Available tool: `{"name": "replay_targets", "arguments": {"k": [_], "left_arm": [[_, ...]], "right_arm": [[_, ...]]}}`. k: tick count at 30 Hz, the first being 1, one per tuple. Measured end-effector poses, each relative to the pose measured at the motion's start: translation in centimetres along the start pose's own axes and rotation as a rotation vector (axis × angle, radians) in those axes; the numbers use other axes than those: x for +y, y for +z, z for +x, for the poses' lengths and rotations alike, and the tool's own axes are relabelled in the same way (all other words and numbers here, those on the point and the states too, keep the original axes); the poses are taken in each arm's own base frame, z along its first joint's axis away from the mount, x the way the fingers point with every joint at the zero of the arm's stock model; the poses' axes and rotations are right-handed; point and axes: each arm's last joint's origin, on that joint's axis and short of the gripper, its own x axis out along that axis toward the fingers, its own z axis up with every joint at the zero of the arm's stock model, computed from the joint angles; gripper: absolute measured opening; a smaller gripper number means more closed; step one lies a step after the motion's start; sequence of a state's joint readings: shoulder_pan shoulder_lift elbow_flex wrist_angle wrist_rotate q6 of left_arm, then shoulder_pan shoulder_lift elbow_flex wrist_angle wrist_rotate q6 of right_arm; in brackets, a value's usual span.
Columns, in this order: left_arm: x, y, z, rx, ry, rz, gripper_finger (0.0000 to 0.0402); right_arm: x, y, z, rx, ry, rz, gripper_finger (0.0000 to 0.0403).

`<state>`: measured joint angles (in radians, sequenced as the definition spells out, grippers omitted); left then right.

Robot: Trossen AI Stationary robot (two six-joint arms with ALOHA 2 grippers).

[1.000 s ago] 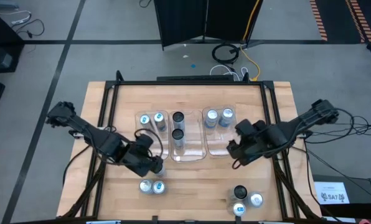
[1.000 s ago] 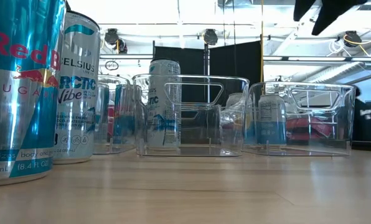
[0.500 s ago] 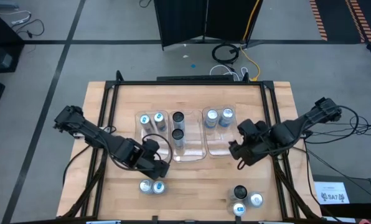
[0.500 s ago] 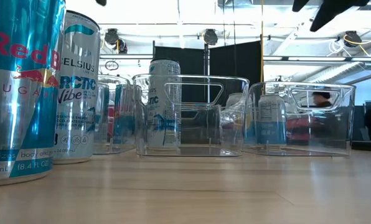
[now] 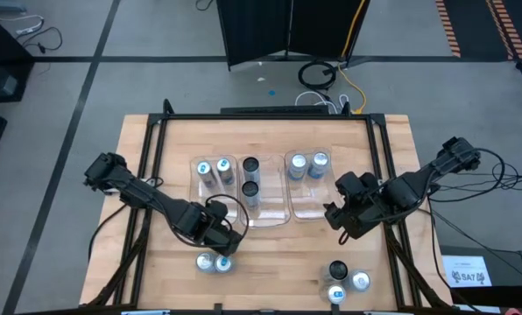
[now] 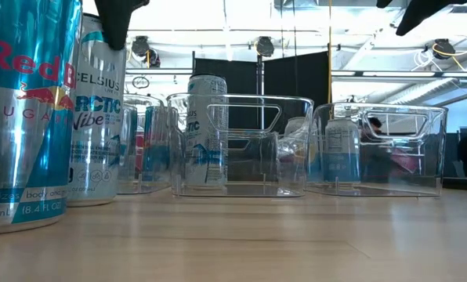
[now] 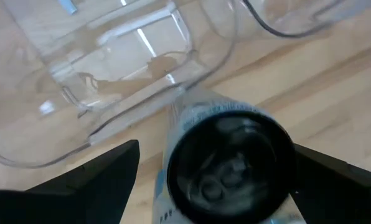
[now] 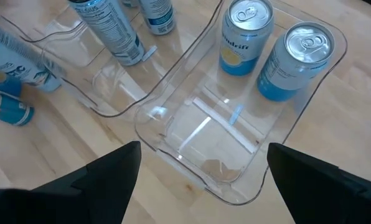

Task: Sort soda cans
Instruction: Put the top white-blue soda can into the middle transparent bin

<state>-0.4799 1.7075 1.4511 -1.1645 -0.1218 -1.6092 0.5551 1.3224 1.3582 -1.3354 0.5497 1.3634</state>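
Bare tray point(image 8: 235, 134) floor before two cans point(image 8: 276, 43)

light: we see bright overhead room lamps | glare: ceiling washed white in our low view | reflections: streaks on clear trays point(image 8: 235, 124) | blur: nearest can point(image 7: 229, 155) soft

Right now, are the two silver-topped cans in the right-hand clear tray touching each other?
Apart. The right wrist view shows a sliver of tray floor between the yellow-marked can and the blue can in the clear tray.
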Motion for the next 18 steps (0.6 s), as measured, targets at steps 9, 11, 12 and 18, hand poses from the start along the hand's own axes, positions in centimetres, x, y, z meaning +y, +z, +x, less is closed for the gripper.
{"name": "replay_targets", "arguments": {"k": [9, 11, 12, 18], "left_arm": [[-0.4, 0.6, 0.4, -0.014, -0.024, -0.03, 0.0306], [-0.5, 0.6, 0.4, -0.003, -0.034, -0.03, 0.0285], [-0.6, 0.6, 0.4, 0.0, -0.039, -0.026, 0.0277], [-1.0, 0.2, -0.7, 0.018, -0.086, -0.017, 0.027]], "right_arm": [[0.2, -0.6, -0.4, 0.005, 0.019, -0.027, 0.0341], [0.2, -0.8, -0.5, 0.007, 0.024, -0.033, 0.0341], [0.2, -0.9, -0.6, 0.008, 0.026, -0.037, 0.0341], [0.3, -1.3, -0.8, 0.009, 0.036, -0.052, 0.0341]]}}
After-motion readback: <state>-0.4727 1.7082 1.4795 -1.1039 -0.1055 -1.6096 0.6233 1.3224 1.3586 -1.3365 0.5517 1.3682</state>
